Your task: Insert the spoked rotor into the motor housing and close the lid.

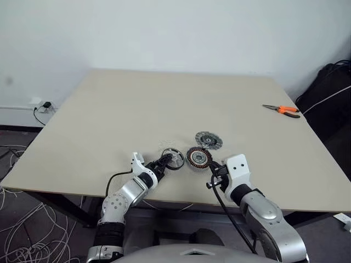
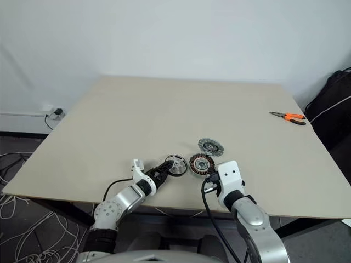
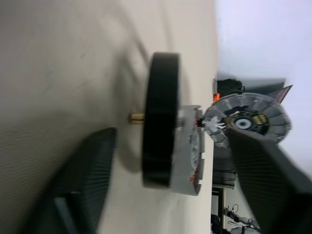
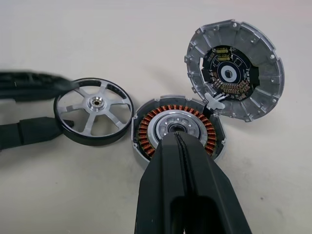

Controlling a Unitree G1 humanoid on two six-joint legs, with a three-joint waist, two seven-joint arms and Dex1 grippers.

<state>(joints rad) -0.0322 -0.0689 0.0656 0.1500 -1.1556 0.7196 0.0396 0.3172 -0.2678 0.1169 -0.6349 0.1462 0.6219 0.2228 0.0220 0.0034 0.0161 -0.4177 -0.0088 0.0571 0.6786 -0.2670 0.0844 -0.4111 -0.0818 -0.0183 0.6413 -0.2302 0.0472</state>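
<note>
Rotor still sitting outside the housing, lid flipped open

The motor housing [image 4: 177,128] is my anchor here – the spoked rotor [image 4: 93,117] lies flat on the table [image 1: 137,104] just beside it, left gripper [image 1: 164,162] fingers either side of its rim but not pinched yet; lid [image 4: 234,69] opens off the housing's far edge, right gripper [image 4: 178,146] clenched empty over its near rim
</note>
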